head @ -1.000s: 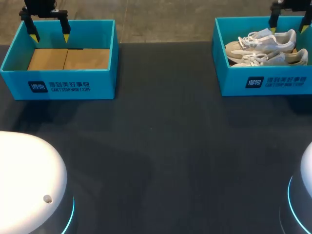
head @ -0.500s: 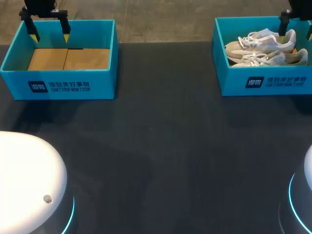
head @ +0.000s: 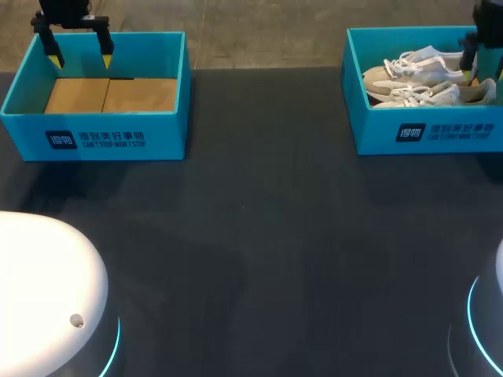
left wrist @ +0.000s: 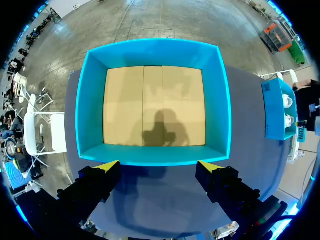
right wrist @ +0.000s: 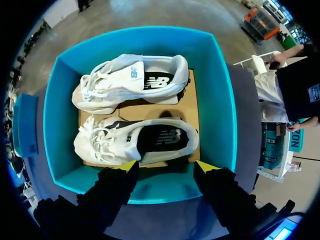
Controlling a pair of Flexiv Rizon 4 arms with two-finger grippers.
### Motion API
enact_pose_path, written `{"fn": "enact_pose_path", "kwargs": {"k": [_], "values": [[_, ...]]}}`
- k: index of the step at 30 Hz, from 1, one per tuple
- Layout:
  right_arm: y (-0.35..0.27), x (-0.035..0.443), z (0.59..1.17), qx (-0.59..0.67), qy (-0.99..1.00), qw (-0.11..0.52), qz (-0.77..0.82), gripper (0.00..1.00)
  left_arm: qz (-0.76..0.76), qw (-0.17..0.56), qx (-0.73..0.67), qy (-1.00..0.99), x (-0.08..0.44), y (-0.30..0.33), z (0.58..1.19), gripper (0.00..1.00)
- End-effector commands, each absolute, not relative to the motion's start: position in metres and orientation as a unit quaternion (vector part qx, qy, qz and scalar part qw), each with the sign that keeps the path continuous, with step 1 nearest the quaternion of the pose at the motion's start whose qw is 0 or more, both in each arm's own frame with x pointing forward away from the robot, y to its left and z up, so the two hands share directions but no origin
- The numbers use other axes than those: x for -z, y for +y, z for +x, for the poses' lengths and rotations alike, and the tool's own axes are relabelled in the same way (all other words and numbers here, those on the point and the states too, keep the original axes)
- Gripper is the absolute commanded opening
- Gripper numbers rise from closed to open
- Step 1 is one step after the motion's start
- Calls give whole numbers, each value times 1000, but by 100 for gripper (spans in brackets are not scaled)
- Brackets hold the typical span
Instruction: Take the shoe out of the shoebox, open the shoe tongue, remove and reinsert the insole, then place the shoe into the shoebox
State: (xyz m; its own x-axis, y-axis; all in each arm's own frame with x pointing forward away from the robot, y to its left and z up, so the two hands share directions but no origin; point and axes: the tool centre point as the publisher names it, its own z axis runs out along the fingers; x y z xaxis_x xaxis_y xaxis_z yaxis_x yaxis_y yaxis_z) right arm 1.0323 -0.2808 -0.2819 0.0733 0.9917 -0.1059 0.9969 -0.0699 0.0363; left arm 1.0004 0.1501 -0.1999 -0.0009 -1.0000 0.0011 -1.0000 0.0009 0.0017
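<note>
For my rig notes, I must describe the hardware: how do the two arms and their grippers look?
Both the left gripper and the right gripper are black and blocky, with two thick fingers ending in bright yellow wedge tips. The head view shows a rounded white housing of the left arm and of the right arm, each edged by a glowing cyan ring.

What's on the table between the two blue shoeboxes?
Nothing. In the head view, only bare dark table runs from the left shoebox to the right shoebox.
</note>
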Motion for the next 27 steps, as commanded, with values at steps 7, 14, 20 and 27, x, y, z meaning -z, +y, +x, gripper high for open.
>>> {"fn": "enact_pose_path", "kwargs": {"k": [7,14,20,27], "values": [[-291,304,1046,29,674,36,738,66,707,1,0,-707,200,150,1000,100],[-303,313,1048,33,669,30,742,53,707,1,0,-707,200,150,1000,100],[-312,322,1049,36,665,24,746,64,707,1,0,-707,200,150,1000,100],[-316,326,1051,37,664,22,746,69,707,1,0,-707,200,150,1000,100]]}}
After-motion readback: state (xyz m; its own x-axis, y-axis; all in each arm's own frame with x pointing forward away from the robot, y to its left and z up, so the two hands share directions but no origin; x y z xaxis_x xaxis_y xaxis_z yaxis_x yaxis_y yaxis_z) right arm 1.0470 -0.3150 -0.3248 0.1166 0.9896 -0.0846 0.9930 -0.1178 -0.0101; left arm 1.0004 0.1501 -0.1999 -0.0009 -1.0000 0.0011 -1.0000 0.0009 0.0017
